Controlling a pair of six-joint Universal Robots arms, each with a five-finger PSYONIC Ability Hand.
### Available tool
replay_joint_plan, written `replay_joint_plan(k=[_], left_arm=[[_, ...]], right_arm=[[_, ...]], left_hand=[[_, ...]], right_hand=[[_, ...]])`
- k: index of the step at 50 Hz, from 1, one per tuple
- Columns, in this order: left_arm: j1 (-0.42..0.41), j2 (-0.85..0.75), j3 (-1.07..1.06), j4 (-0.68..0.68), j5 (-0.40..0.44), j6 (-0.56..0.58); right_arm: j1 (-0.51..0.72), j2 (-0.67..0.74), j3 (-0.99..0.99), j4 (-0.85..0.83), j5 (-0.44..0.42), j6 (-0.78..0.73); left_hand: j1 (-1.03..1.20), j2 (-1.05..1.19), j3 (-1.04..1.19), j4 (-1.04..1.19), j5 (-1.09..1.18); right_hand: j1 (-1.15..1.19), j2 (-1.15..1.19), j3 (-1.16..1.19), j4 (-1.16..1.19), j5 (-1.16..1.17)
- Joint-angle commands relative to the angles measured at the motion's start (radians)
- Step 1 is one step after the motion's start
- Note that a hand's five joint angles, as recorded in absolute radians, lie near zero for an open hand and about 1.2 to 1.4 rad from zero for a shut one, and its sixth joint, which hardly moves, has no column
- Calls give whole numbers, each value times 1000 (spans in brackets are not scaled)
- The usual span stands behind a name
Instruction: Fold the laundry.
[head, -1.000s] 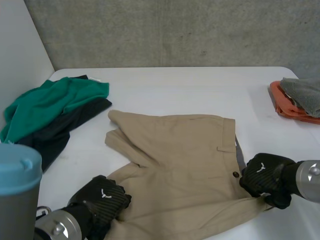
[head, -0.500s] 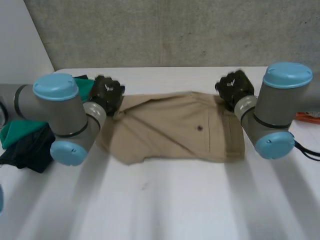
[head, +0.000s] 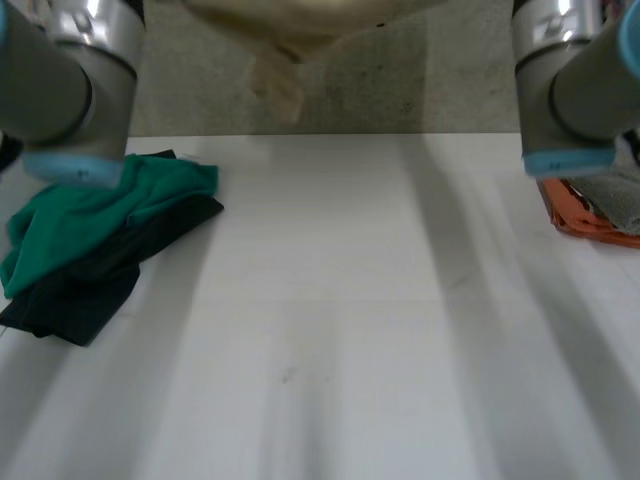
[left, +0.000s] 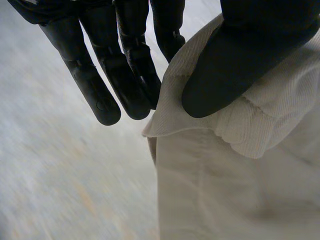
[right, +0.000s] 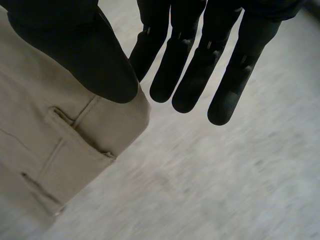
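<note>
High above the counter (head: 330, 330), the beige shorts (head: 290, 25) now hang in the air between the two raised arms, and you see just their lower part and one loose flap against the wall. A second ago they lay spread flat in the middle of the counter, and half a second ago they were already doubled over with a hand at each far corner. Now that place on the counter is bare. Your left hand (left: 125, 60) holds the shorts at one edge, with the thumb (left: 245, 65) pressing the cloth against the straight fingers. Your right hand (right: 200, 55) pinches the waistband end, close to a belt loop, under its thumb (right: 85, 55) in the same way. Both grips look firm to me, but each takes only a small piece of cloth. The green garment (head: 110, 205) on the dark one (head: 90, 280) lies at the left side as before, and the orange (head: 580, 215) and grey (head: 615, 195) folded pieces stay at the right. I judge this lift as a shake-out or a move between folds, so the fold is not finished. You must lay the shorts down again flat before the next fold.
</note>
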Motion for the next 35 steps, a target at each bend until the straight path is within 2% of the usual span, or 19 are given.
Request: replay_joint_plan(k=[1,10,17,21,25,26,28,29,30,33,35], left_arm=[[6,-66,-226,6,47,10],[1,-184,-455,4,50,27],[-13,-106,-613,-71,61,76],[-16,11,-702,-175,70,113],[-24,156,-808,-343,85,162],[-27,214,-852,-420,96,192],[-25,270,-893,-500,110,223],[-25,298,-913,-540,117,240],[-21,342,-945,-624,134,278],[-11,406,-993,-756,171,341],[-11,419,-1006,-816,188,372]], right_arm=[[2,82,145,78,-26,-11],[6,202,340,123,-43,-92],[-7,159,467,304,-53,-153],[-10,58,550,433,-74,-173],[-36,-91,642,587,-85,-245],[-47,-152,690,670,-85,-295],[-60,-213,737,763,-86,-351],[-73,-277,789,863,-94,-413],[-79,-307,819,909,-100,-447],[-100,-402,921,1047,-149,-574],[-111,-439,961,1062,-190,-627]], left_hand=[[272,196,202,195,217],[272,196,202,195,217],[272,196,202,195,217],[272,196,202,195,217],[272,196,202,195,217],[272,196,202,195,217],[272,196,202,195,217],[272,196,202,195,217],[272,196,202,195,217],[272,196,202,195,217],[272,196,202,195,217]], right_hand=[[311,226,208,201,185],[311,226,208,201,185],[311,226,208,201,185],[311,226,208,201,185],[311,226,208,201,185],[311,226,208,201,185],[311,226,208,201,185],[311,226,208,201,185],[311,226,208,201,185],[311,226,208,201,185],[311,226,208,201,185]])
